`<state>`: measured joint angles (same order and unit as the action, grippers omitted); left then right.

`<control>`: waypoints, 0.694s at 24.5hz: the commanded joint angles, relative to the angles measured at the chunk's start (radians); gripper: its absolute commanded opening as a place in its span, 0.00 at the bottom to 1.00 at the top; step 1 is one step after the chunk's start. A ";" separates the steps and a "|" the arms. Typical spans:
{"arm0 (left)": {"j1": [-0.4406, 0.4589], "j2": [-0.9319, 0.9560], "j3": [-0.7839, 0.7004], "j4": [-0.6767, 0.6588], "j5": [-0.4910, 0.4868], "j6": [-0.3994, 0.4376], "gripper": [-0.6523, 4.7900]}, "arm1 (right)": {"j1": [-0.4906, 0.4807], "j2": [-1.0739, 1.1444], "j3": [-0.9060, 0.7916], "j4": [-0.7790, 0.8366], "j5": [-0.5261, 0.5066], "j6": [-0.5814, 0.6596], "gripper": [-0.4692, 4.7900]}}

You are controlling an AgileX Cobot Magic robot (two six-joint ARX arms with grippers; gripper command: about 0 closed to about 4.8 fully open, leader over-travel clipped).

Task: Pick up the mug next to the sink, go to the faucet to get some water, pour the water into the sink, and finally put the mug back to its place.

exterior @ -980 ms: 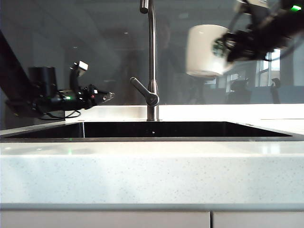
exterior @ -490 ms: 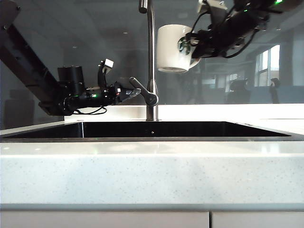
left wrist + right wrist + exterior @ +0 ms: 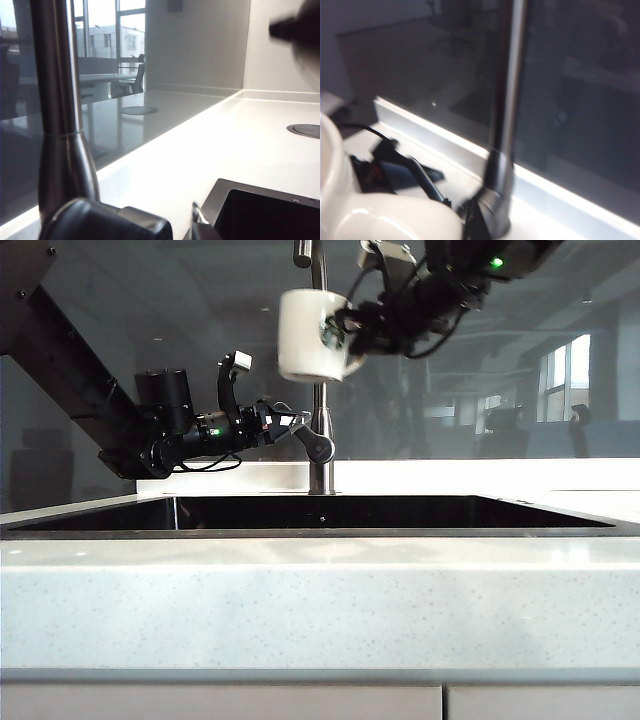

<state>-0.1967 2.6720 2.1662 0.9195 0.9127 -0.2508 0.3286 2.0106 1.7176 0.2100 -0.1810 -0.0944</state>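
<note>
I hold mug (image 3: 312, 336) top centre, right gripper (image 3: 372, 328) clamped on handle, under faucet (image 3: 319, 370) spout. Left gripper (image 3: 287, 424) spread wide, empty, at lever (image 3: 300, 432). Risk: mug off-centre, water misses, splashes counter (image 3: 320, 610).

- The white mug (image 3: 312, 336) with green logo is upright, clamped by the right gripper (image 3: 362, 328), high above the sink (image 3: 320, 513).
- The steel faucet (image 3: 320, 390) lever lies between the spread jaws of the left gripper (image 3: 288, 426).

Left gripper (image 3: 285, 427) spread; right gripper (image 3: 352, 332) clamped (raised).
</note>
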 commanded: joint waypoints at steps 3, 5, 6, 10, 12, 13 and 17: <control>-0.004 -0.006 0.004 0.062 0.015 -0.071 0.56 | 0.015 -0.009 0.070 0.060 -0.003 0.013 0.07; -0.004 -0.006 0.004 0.104 0.029 -0.114 0.56 | 0.015 -0.009 0.078 0.071 0.000 0.013 0.07; -0.004 -0.006 0.004 0.131 0.038 -0.137 0.56 | 0.015 -0.009 0.083 0.071 0.000 0.013 0.07; -0.004 -0.006 0.004 0.227 0.096 -0.228 0.56 | 0.015 -0.009 0.084 0.085 0.000 0.013 0.07; -0.004 -0.007 0.004 0.247 0.125 -0.272 0.56 | 0.015 -0.009 0.084 0.083 0.000 0.013 0.07; -0.004 -0.007 0.004 0.249 0.140 -0.285 0.56 | 0.015 -0.009 0.084 0.083 0.000 0.013 0.07; -0.004 -0.007 0.004 0.248 0.214 -0.316 0.56 | 0.015 -0.009 0.084 0.087 0.000 0.013 0.07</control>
<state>-0.1917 2.6801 2.1639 1.0985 1.0504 -0.5491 0.3428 2.0140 1.7882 0.2264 -0.1799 -0.0952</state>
